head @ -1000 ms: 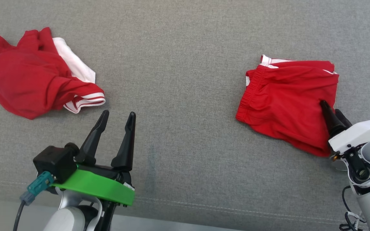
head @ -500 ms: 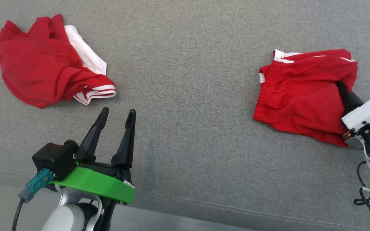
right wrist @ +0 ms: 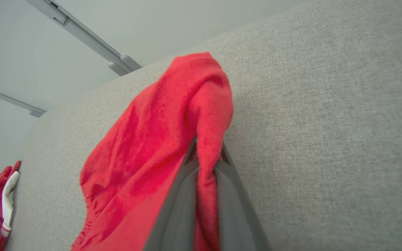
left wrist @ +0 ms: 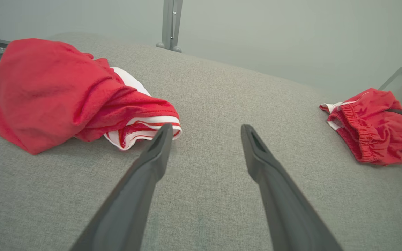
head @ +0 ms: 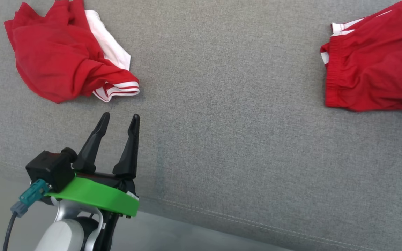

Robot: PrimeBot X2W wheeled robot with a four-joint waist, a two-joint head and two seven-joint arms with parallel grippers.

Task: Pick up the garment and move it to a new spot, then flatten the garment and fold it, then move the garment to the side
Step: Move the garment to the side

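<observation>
The shorts already look flattened and folded; setting them aside is under way. Nearest, the left pincer (head: pixel 120 115) hovers low over the bench (head: pixel 222 122), fingers spread wide and empty, pointing toward the shirt (head: pixel 47 66). Farther off to the right, the right pincer (right wrist: pixel 206 155) is clamped on a fold of the shorts (head: pixel 368 69). The rest of the shorts seems to trail on the bench.

Grey fabric cushion (head: pixel 222 104) with stitched seam; pale wall (left wrist: pixel 257 31), metal struts (left wrist: pixel 170 24) behind
</observation>
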